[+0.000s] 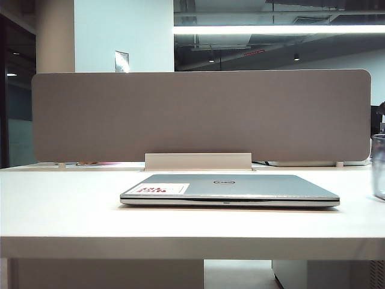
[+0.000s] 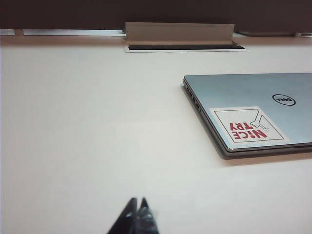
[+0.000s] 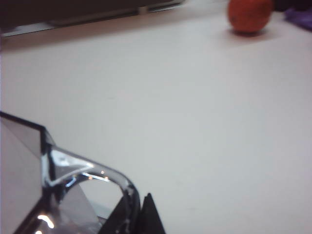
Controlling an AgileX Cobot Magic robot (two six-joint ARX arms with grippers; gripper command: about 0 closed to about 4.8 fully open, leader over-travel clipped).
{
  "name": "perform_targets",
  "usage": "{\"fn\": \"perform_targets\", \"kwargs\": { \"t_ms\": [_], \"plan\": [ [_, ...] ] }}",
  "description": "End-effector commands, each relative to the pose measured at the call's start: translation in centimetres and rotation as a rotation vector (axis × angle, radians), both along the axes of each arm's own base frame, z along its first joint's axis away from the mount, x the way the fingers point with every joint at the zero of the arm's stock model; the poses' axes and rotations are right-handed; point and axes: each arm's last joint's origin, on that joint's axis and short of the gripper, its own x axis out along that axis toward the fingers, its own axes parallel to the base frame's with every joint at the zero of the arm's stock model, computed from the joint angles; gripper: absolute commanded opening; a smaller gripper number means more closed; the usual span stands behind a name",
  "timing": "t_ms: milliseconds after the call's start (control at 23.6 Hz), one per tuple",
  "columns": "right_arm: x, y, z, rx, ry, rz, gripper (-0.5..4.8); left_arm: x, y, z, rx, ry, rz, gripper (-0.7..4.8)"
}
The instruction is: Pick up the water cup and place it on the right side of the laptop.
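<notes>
The right gripper (image 3: 139, 214) is clamped on the loop handle of the water cup (image 3: 53, 190) near the desk's (image 1: 72, 211) right edge. That thin, slick grip could let the cup swing or slip when lifted. The left gripper (image 2: 137, 214) hangs with fingers together, empty. Farther back, the laptop (image 1: 240, 188) lies mid-desk, closed.
</notes>
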Motion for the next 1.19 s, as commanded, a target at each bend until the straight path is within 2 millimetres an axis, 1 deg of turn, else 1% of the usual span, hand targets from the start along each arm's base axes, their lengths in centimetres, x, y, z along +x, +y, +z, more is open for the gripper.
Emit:
{"fn": "perform_targets", "kwargs": {
  "t_ms": [42,381,720,975,1187],
  "plan": [
    [0.1,1.1,-0.1,0.015,0.002,0.041,-0.01,0.0,0.0,0.2,-0.001,-0.008,-0.008,-0.04],
    [0.3,3.5,-0.3,0.011,0.026,0.099,-0.01,0.0,0.0,-0.1,0.000,0.015,-0.008,-0.04],
    [0.0,3.5,-0.9,0.025,0.113,0.100,-0.01,0.0,0.0,-0.1,0.000,0.015,-0.008,-0.04],
    [-0.3,3.5,0.3,0.012,0.104,0.089,-0.01,0.0,0.0,-0.1,0.000,0.015,-0.008,-0.04],
    [-0.6,3.6,-0.5,0.030,0.193,0.098,-0.01,0.0,0.0,-0.1,0.000,0.015,-0.007,-0.04]
  ]
}}
